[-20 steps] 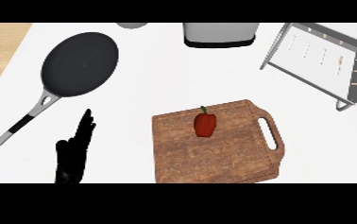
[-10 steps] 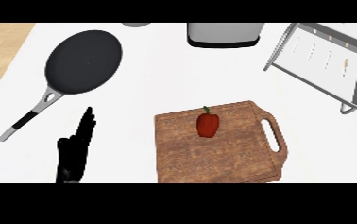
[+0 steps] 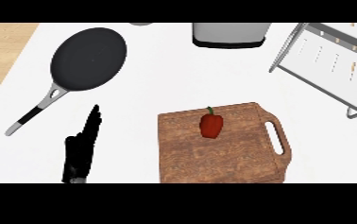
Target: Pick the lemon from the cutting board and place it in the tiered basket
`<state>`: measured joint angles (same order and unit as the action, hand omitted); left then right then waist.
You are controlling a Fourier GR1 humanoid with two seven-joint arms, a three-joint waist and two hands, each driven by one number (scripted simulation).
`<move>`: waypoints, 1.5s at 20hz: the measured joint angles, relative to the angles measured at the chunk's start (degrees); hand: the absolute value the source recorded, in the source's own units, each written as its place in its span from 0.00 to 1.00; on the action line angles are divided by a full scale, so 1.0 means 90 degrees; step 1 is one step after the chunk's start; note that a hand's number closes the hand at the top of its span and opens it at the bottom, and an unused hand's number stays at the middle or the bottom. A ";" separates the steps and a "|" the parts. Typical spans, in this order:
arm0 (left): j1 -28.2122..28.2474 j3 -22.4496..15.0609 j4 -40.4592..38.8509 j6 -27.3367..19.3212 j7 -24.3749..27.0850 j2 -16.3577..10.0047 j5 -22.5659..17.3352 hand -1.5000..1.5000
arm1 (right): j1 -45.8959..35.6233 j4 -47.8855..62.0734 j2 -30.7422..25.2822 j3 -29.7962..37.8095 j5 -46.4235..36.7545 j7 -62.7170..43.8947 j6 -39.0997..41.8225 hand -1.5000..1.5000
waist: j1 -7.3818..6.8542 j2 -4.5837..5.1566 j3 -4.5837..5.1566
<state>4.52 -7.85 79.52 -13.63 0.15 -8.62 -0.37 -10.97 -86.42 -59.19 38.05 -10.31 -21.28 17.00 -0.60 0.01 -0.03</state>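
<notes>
One black left hand (image 3: 81,146) shows at the lower left over the white bench (image 3: 160,76). Its fingers are straight and held together, pointing up the view, and it holds nothing. The right hand is out of view.

Just above and left of the hand lies one round black frying pan (image 3: 89,59), its silver handle slanting down towards the left edge.

To the right of the hand, apart from it, sits one brown wooden cutting board (image 3: 230,164) with a handle slot on its right side. On the board's upper middle lies one red pepper (image 3: 212,125) with a green stem. No lemon shows.

Further out, at the right edge, stands one grey wire tiered basket (image 3: 317,62), well apart from the pepper. One grey box-shaped appliance (image 3: 230,34) sits at the top edge.
</notes>
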 measured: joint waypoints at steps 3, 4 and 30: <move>-0.0043 -0.0010 0.0093 0.0030 -0.0191 -0.0009 0.0036 0.50 | -0.0664 0.0539 -0.0163 -0.0486 -0.0146 -0.0175 -0.0144 1.00 | -0.0046 0.0012 0.0004; 0.0012 -0.0015 0.0145 0.0039 -0.0194 -0.0008 0.0043 0.50 | -0.0863 0.0788 -0.0188 -0.0644 -0.0226 -0.0130 -0.0212 1.00 | -0.0060 0.0016 0.0004; -0.0144 0.0096 0.0073 0.0176 -0.0232 0.0149 0.0221 0.50 | -0.4510 0.6253 0.1156 -0.2698 -0.2226 0.1810 -0.1917 1.00 | -0.0152 0.0064 -0.0007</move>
<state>3.23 -6.98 80.18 -12.05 -1.94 -7.28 1.62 -51.56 -30.14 -48.79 13.76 -30.35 -4.98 -0.26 -1.97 0.59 -0.09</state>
